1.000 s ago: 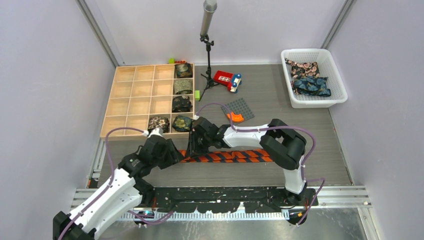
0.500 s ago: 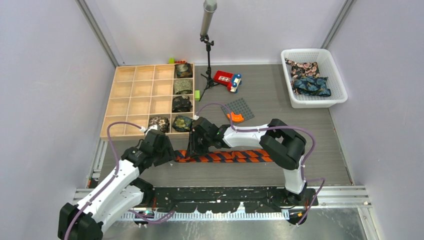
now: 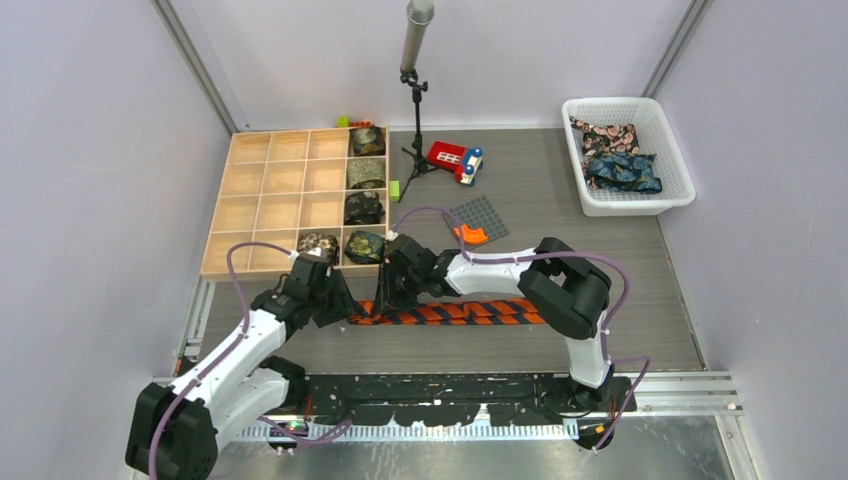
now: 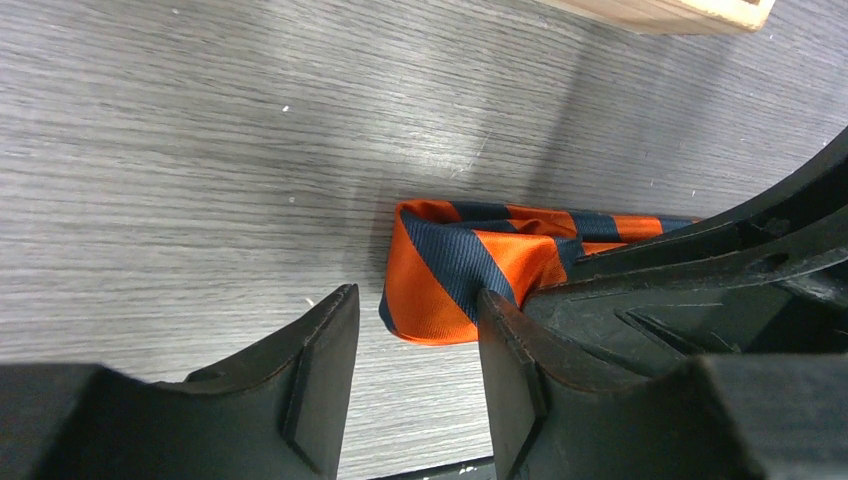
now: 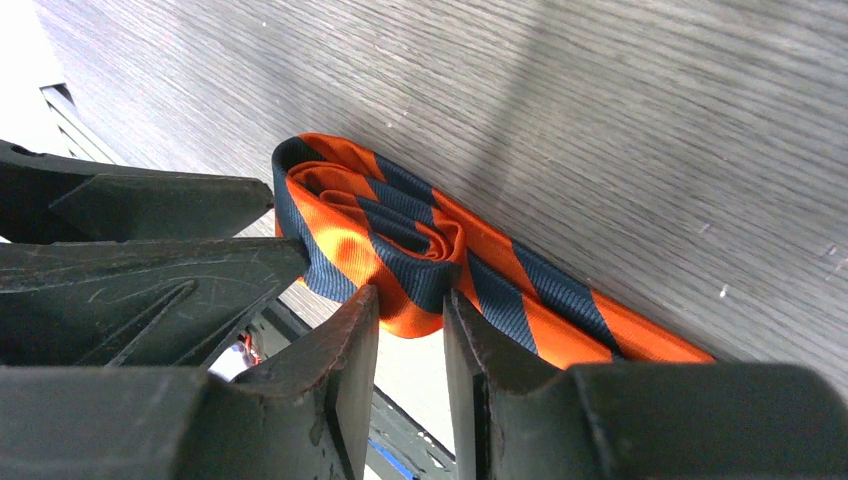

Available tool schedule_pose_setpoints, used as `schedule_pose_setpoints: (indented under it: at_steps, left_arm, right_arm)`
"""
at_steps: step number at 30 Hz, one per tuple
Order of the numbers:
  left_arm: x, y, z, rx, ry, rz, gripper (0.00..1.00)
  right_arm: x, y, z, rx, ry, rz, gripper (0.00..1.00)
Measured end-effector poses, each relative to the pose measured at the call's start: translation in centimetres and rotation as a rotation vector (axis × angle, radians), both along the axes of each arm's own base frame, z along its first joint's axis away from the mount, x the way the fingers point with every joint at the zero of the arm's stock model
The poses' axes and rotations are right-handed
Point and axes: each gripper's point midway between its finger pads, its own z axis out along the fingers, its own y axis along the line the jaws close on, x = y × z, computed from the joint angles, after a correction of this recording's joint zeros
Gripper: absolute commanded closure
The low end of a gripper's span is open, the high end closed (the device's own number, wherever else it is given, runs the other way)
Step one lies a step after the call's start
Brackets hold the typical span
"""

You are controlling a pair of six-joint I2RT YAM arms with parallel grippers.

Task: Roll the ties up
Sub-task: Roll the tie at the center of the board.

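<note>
- the striped tie (image 3: 470,312) lay flat on the surface (image 3: 620,300), running from 9 to 3 o'clock just ahead of the arm bases. its 9 o'clock end was curled into a small loose roll.
- the right claw (image 5: 410,300) stood over that roll with its jaws nearly together, pinching the roll's edge between the tips.
- the left claw (image 4: 417,305) sat at 9 o'clock of the roll, jaws about half apart and gripping nothing. one fingertip (image 4: 490,305) touched the fabric and the other was clear of it.
- five rolled ties (image 3: 364,207) sat in cells of the tray (image 3: 262,194) at 10 o'clock: four down its 3 o'clock column and one beside the nearest.
- loose ties (image 3: 620,170) lay bunched in the basket (image 3: 625,207) at 2 o'clock.
</note>
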Motion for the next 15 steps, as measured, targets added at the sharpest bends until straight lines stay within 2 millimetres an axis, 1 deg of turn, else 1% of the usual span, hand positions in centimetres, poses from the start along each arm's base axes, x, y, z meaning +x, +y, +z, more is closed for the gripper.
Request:
schedule_pose_setpoints:
  at_steps: [3, 8, 10, 14, 15]
  left_arm:
    - [-0.1, -0.3, -0.7, -0.012, 0.015, -0.007, 0.55]
    - [-0.1, -0.8, -1.4, -0.047, 0.017, -0.004, 0.61]
    - [-0.1, -1.0, -1.5, -0.058, 0.013, -0.003, 0.67]
    - [0.1, -1.3, -1.7, -0.083, 0.005, 0.008, 0.85]
    - [0.2, -1.3, -1.6, -0.089, 0.000, 0.010, 0.88]
  right_arm:
    - [0.0, 0.0, -0.2, -0.004, 0.002, 0.000, 0.65]
    - [0.0, 0.0, -0.2, -0.005, 0.003, 0.000, 0.65]
    - [0.0, 0.0, -0.3, -0.006, 0.003, 0.000, 0.65]
    - [0.0, -0.1, -0.3, -0.006, 0.003, 0.000, 0.65]
    - [0.0, -0.1, -0.3, -0.007, 0.003, 0.000, 0.65]
